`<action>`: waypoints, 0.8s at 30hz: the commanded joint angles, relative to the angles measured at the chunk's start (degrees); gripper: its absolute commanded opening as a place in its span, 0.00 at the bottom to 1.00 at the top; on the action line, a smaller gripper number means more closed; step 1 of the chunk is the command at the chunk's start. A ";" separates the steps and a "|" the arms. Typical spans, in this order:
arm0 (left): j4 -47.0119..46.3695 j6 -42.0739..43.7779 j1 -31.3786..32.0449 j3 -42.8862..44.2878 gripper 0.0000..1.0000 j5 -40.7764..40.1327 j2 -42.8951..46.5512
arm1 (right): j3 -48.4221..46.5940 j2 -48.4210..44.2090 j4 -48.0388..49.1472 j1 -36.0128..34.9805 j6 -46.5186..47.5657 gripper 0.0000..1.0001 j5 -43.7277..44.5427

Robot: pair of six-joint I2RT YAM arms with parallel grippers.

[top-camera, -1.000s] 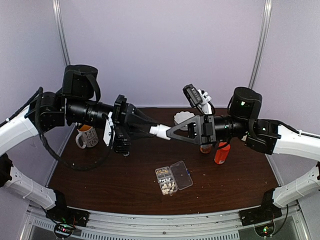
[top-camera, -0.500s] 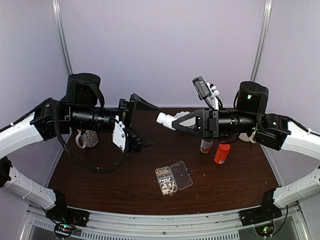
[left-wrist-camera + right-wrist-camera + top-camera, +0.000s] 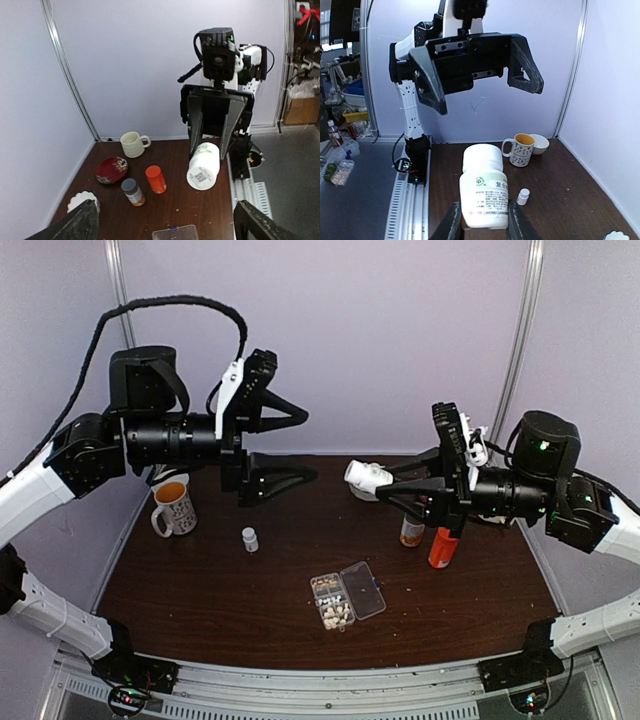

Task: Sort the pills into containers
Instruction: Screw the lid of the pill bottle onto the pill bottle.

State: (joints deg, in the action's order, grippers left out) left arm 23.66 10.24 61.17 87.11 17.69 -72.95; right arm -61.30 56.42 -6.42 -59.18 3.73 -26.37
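The pills lie as pale clusters in the containers, the cells of a clear organiser box with its lid folded open, at the table's front centre. Only the box's edge shows in the left wrist view. My right gripper is shut on a large white bottle held sideways in the air; the bottle sits between its fingers. My left gripper hangs high above the table's left, wide open and holding nothing, facing the white bottle.
A tiny white bottle stands left of centre, a patterned mug further left. An orange bottle and a grey-capped amber bottle stand at the right. A red plate, cream mug and white bowl are also there.
My left gripper let go of the white bottle's end, opened wide and pulled back up to the left. My right gripper drew the bottle rightward. The tiny white bottle came into view.
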 commanded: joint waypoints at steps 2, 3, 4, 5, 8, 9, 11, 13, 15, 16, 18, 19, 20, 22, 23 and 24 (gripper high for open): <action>-6.72 -33.16 -6.73 -2.92 0.94 14.58 1.94 | 0.65 0.73 2.56 -5.28 20.34 0.00 14.34; -7.71 -36.93 -7.85 -3.30 0.92 16.02 1.92 | 1.10 0.92 3.63 -6.31 22.06 0.00 16.29; -7.37 -39.66 -8.64 -3.06 0.90 17.34 1.67 | 1.43 1.15 5.17 -7.06 23.46 0.00 19.12; -5.81 -41.38 -8.89 -2.28 0.89 17.86 1.25 | 1.54 1.53 6.08 -7.69 24.48 0.00 20.10; -1.75 -44.89 -9.09 -0.26 0.89 20.03 -0.20 | 0.57 3.12 8.22 -8.31 26.07 0.00 21.62; -1.81 -46.37 -9.20 -0.24 0.88 21.08 -0.58 | -0.02 3.81 8.30 -8.44 26.42 0.00 21.93; -3.06 -49.13 -9.26 -0.84 0.86 23.06 -0.87 | -1.09 5.41 8.36 -8.71 26.96 0.00 23.18; -3.51 -50.61 -9.27 -1.23 0.83 23.68 -1.05 | -2.33 7.04 8.30 -9.14 27.25 0.00 25.10; -3.27 -50.91 -9.22 -1.52 0.80 23.94 -1.10 | -3.47 8.46 7.62 -9.41 27.53 0.00 26.03; -3.15 -50.93 -9.22 -1.70 0.79 23.89 -1.08 | -3.82 8.93 7.46 -9.44 27.56 0.00 26.10; -2.97 -50.93 -9.22 -2.06 0.78 23.84 -1.10 | -3.92 9.31 7.82 -9.64 27.69 0.00 26.11; -2.72 -50.99 -9.27 -2.19 0.78 23.50 -1.14 | -3.71 9.33 8.27 -9.64 27.73 0.00 26.11; -2.19 -51.02 -9.24 -2.25 0.78 23.00 -1.17 | -3.52 9.32 8.75 -9.77 27.78 0.00 26.03; -1.20 -50.97 -9.27 -2.21 0.79 21.88 -1.35 | -3.29 9.23 9.28 -9.81 27.99 0.00 25.86; -0.84 -50.89 -9.23 -2.25 0.81 21.44 -1.42 | -3.34 9.26 9.38 -9.91 28.11 0.00 25.84; -0.76 -50.77 -9.21 -2.36 0.83 21.14 -1.46 | -3.32 9.31 9.51 -9.91 28.09 0.00 25.84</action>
State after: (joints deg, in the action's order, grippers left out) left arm 22.13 -39.55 52.12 85.01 39.64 -73.97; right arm -63.16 66.22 0.30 -68.58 31.20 -2.13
